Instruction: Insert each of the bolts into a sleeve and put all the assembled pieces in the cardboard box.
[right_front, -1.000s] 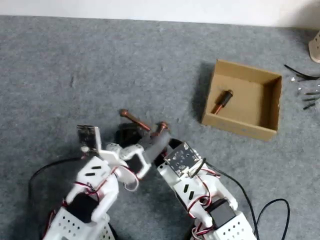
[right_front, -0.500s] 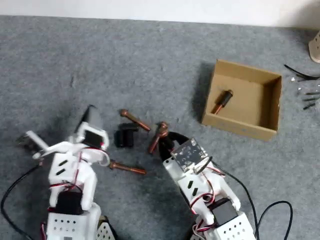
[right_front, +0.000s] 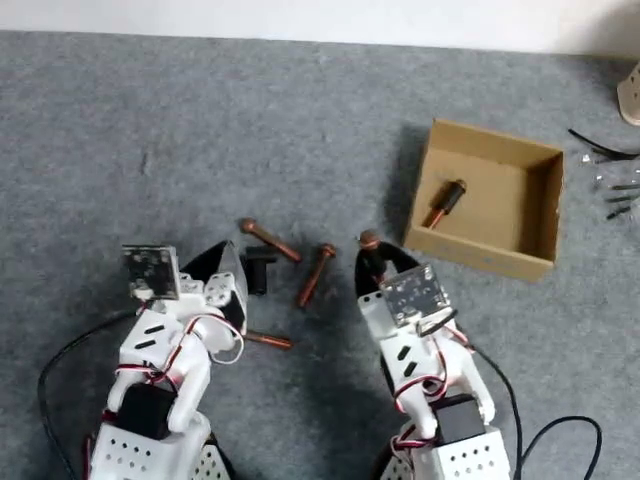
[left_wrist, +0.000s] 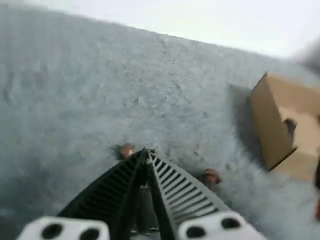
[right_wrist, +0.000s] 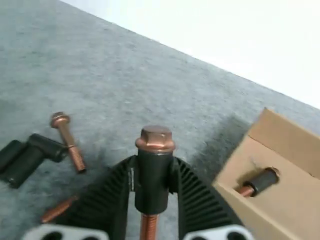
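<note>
1. The cardboard box holds one assembled piece.
2. The right end effector grips a bolt near the box.
3. Three loose bolts and a black sleeve lie on the grey surface.

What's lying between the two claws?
In the high view, black sleeves and a loose bolt lie between the left gripper and the right gripper, which holds a sleeved bolt.

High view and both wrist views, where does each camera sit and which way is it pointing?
High view: fixed overhead, looking down on the grey table; both arms show, left end effector and right end effector included.
Left wrist view: on the left wrist, looking past its shut end effector towards the cardboard box.
Right wrist view: on the right wrist, looking along its end effector, shut on a sleeved bolt.
Shared: all three show the cardboard box.
</note>
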